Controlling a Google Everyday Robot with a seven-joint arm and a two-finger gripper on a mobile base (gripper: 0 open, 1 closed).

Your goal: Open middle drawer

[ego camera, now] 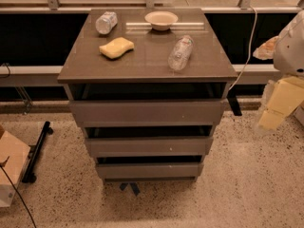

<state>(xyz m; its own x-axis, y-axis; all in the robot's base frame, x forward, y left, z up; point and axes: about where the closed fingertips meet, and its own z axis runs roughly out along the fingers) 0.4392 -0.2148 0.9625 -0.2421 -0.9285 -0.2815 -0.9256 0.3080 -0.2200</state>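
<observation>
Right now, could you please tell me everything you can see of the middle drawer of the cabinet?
The middle drawer shows a wide, shallow, grey-brown front, plain and flat with no handle, bearing one tiny pale speck right of centre. It looks like matte laminate. It sits level between the top drawer and the lowest drawer, with a dark gap above it. Nothing touches it; the gripper hangs off to the right of the cabinet, well apart.

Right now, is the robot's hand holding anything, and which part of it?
Nothing that I can see. The hand hangs beside the cabinet, touching neither it nor the middle drawer.
</observation>
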